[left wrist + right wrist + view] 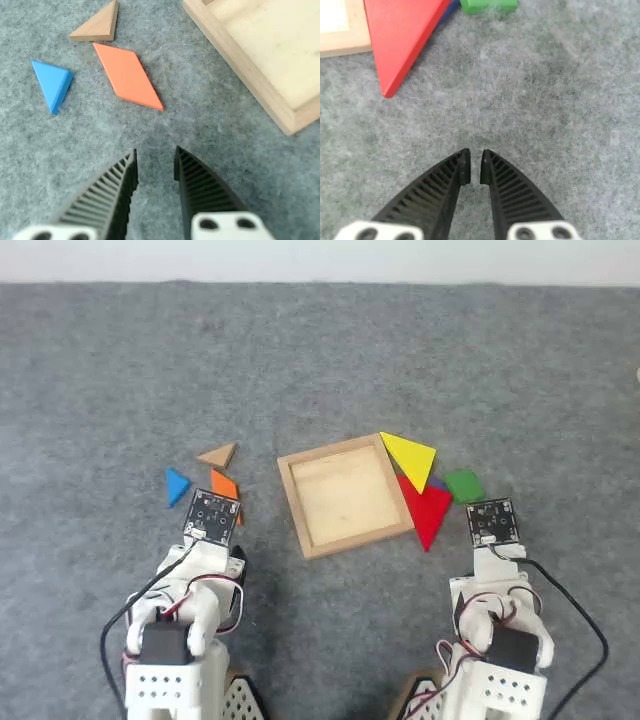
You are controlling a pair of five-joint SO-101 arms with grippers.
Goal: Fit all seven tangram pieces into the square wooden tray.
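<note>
The square wooden tray lies mid-table with nothing in it. A yellow triangle rests on its far right corner. Beside the right rim lie a red triangle, a green square and a dark blue piece, which is mostly hidden. Left of the tray lie a wooden triangle, a blue triangle and an orange parallelogram. My left gripper hovers slightly open just short of the orange parallelogram. My right gripper is shut and empty over carpet, short of the red triangle.
Grey carpet covers the table, with open room behind the tray and along the front between the two arms. The tray's rim is close to my left gripper, and its corner is close to my right. A white wall edge runs along the back.
</note>
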